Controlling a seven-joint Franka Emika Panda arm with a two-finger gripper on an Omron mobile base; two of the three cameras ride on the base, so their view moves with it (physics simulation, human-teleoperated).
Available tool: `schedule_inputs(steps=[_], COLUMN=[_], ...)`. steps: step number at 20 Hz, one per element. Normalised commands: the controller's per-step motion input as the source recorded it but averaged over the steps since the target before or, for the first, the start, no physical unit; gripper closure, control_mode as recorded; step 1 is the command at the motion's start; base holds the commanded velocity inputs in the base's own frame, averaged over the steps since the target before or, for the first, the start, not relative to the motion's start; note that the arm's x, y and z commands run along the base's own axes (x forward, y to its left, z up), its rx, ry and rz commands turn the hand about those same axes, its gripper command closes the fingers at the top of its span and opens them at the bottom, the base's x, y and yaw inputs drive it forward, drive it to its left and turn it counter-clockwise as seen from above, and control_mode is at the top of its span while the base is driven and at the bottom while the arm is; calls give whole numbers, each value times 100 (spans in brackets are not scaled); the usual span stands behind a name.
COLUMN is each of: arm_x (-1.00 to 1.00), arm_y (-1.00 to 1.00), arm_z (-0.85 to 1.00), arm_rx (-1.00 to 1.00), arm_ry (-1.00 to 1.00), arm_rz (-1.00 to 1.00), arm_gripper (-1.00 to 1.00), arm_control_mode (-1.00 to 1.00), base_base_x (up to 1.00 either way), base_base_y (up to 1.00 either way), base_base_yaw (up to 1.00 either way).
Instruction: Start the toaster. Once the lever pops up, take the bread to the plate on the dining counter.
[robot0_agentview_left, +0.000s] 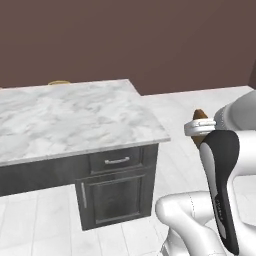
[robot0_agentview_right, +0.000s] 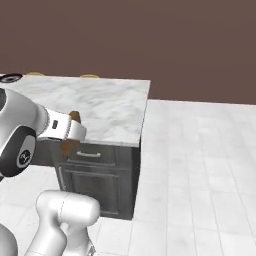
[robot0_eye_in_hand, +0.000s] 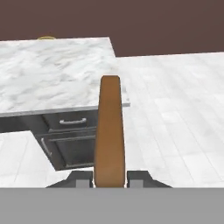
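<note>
In the left base view my end effector (robot0_agentview_left: 200, 131) is clamped on the bread (robot0_agentview_left: 200, 116) off the right of the dining counter (robot0_agentview_left: 75, 117), in the right base view the plate (robot0_agentview_right: 10, 78) lies far left, and in the hand view the slice stands edge-on between my fingertips (robot0_eye_in_hand: 83, 178).

The white arm rises folded, elbow bent, its wrist level — the gripper (robot0_eye_in_hand: 110, 178) is clamped tight, fingers (robot0_eye_in_hand: 84, 179) pressing either side of the bread (robot0_eye_in_hand: 109, 131), which stands edge-on straight out beyond the tips.
</note>
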Motion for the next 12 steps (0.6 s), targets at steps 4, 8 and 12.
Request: schedule_inputs(steps=[4,8,12], arm_x=[0,0,0], arm_y=[0,0,0], arm_z=[0,0,0], arm_rx=[0,0,0], arm_ry=[0,0,0], arm_rz=[0,0,0], arm_gripper=[100,100,100], arm_control_mode=[100,100,100], base_base_x=[100,100,100], base_base_y=[-100,-100,-100], base_base_yaw=[12,14,17])
